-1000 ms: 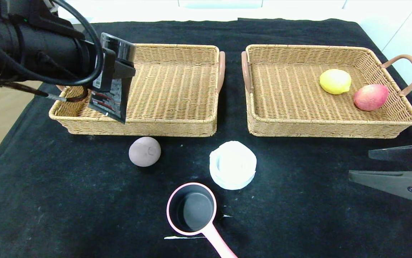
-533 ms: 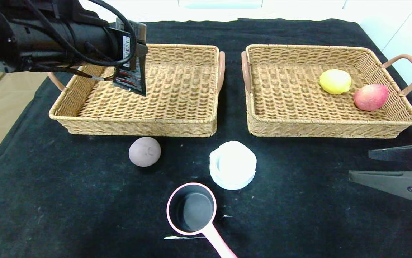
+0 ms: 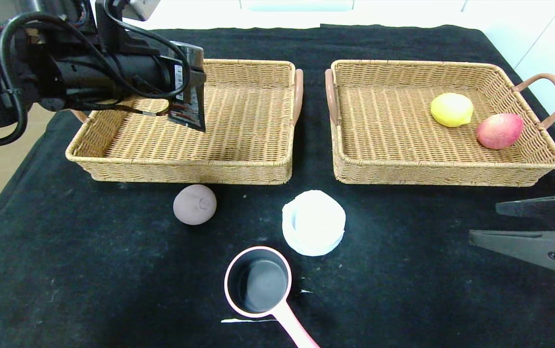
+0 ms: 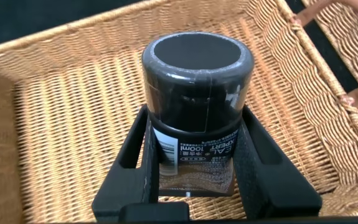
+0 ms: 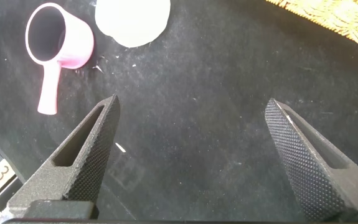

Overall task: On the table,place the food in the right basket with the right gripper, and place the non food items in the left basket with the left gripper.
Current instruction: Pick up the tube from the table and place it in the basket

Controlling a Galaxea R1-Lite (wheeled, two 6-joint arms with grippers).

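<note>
**Above the left basket, a tube in the grip**

On the black speckled cloth of the table [image 3: 64, 270] sit two woven wicker baskets. The left gripper [image 4: 194, 163] clamps a glossy black tube [image 4: 197, 106] over the left basket [image 3: 238, 121]. The right basket [image 3: 383, 121] holds a lemon [image 3: 451, 109] and a peach [image 3: 499, 131]. The right gripper [image 5: 191, 155] hovers wide apart. Near the front: a round white lid [image 3: 313, 222], a pink pan [image 3: 258, 285], a matte mauve ball [image 3: 194, 204].
</note>
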